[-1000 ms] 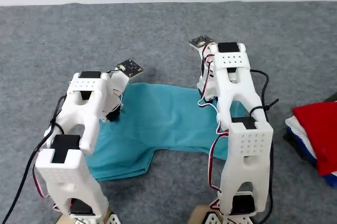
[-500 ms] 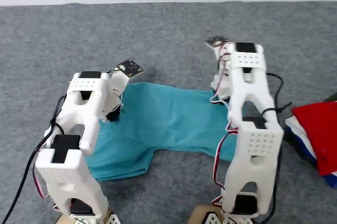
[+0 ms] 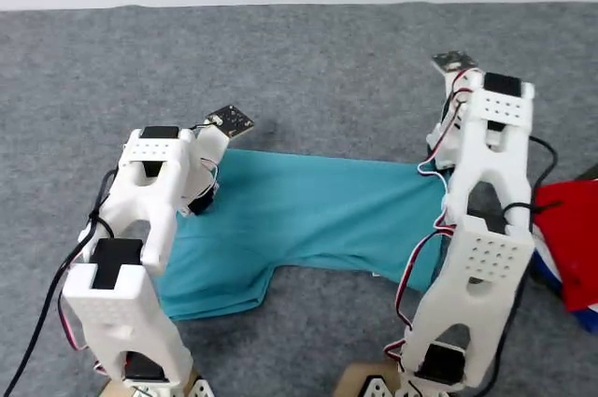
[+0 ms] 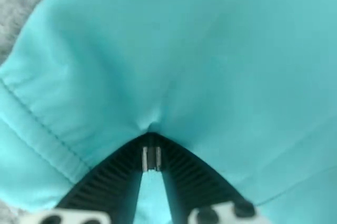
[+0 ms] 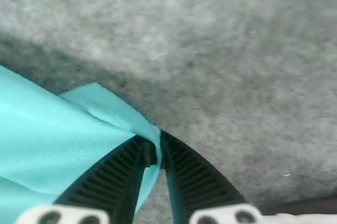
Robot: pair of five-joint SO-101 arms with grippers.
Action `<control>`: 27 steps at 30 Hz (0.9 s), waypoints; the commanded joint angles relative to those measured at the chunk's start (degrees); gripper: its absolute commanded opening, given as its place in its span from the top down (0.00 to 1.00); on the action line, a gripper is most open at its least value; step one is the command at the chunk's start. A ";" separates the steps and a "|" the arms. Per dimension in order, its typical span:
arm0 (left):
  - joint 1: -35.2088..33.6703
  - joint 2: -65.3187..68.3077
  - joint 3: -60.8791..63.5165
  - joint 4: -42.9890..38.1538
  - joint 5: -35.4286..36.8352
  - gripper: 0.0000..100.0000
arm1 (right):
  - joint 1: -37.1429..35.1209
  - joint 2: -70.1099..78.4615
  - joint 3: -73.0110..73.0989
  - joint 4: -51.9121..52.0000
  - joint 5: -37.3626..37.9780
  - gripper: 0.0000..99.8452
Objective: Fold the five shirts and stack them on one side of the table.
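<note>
A teal shirt (image 3: pixel 299 219) lies spread on the grey table between the two arms. My left gripper (image 4: pixel 151 147) is shut on a pinch of the shirt's cloth (image 4: pixel 158 66) at its left end, under the left arm (image 3: pixel 154 182) in the high view. My right gripper (image 5: pixel 155 153) is shut on the teal shirt's far right corner (image 5: pixel 105 103), held over the grey felt. The right arm (image 3: pixel 481 163) stands at the shirt's right end. A stack of folded shirts (image 3: pixel 570 248), red on top with white and blue below, sits at the table's right edge.
Grey felt (image 3: pixel 280 70) covers the table, with open room behind the shirt and in front of it between the arm bases. The stack lies close beside the right arm.
The right arm has swung to the right with the shirt's corner in its gripper, stretching the teal shirt wider. The left arm has kept still.
</note>
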 commanded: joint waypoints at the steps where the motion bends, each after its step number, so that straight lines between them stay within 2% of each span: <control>1: 0.44 0.70 -1.27 0.09 0.00 1.00 | 1.45 -4.62 -4.22 0.48 0.44 0.99; 10: 0.44 0.79 -1.27 0.09 0.00 1.00 | 1.10 -4.53 -17.49 10.68 0.00 0.99; 15: 0.44 0.79 -1.27 0.09 0.00 1.00 | 1.27 -4.62 -20.04 14.81 0.00 0.99; 21: 0.44 0.79 -1.27 0.09 0.00 1.00 | 0.92 -4.26 -20.04 14.90 -0.09 0.99; 27: 0.44 0.79 -1.27 0.09 0.00 1.00 | -3.30 -4.00 -19.78 12.53 -0.09 0.99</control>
